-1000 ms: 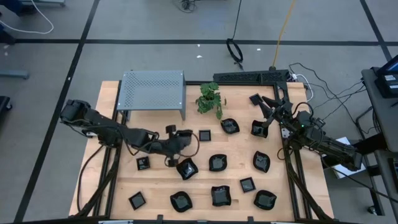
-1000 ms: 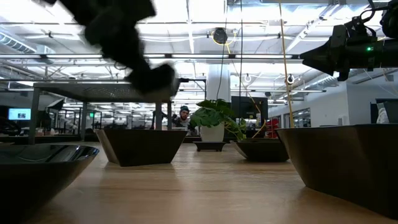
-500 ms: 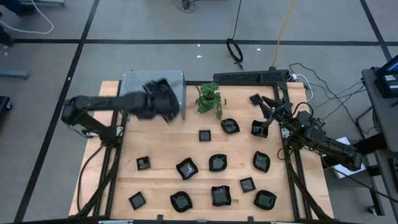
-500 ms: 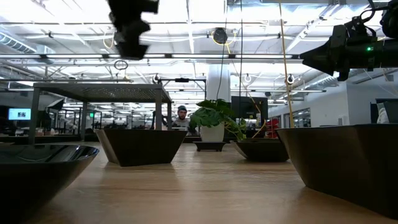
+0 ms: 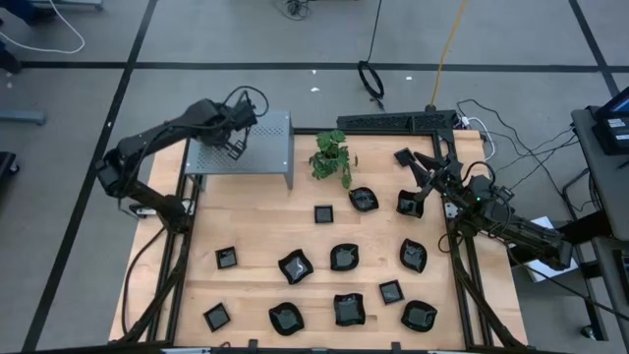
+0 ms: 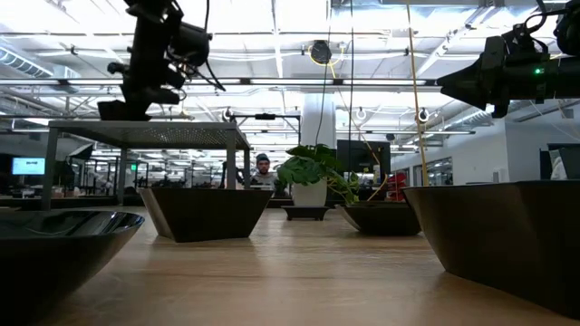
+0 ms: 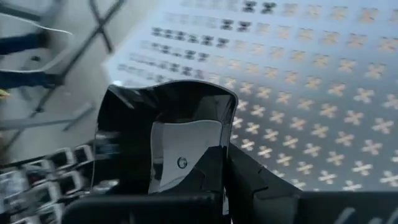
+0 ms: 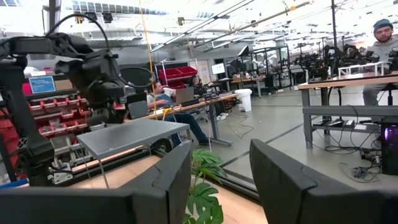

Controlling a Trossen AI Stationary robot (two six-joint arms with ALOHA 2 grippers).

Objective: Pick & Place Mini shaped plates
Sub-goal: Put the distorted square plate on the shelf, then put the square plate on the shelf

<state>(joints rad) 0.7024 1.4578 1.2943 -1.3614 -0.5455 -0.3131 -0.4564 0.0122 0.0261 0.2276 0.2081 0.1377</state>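
Left pincer (image 5: pixel 234 141) grips a mini shaped plate (image 7: pixel 163 134) above the grey perforated box (image 5: pixel 257 149), poised for placement. Right pincer (image 5: pixel 418 167), released, idles at the counter's (image 5: pixel 256 221) edge.

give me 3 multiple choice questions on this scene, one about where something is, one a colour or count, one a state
1. Where is the left gripper?
A. over the grey perforated box
B. beside the plant
C. low among the plates at the table's near edge

2. What colour are the mini plates?
A. white
B. glossy black
C. green

3. What is the left gripper doing?
A. open and empty
B. shut on a black plate
C. shut on a leaf

Key: 1 A, the high view shows it above the box's top. 2 B, every dish on the wooden table is black. 3 B, the left wrist view shows a black dish held between its fingers above the perforated surface.
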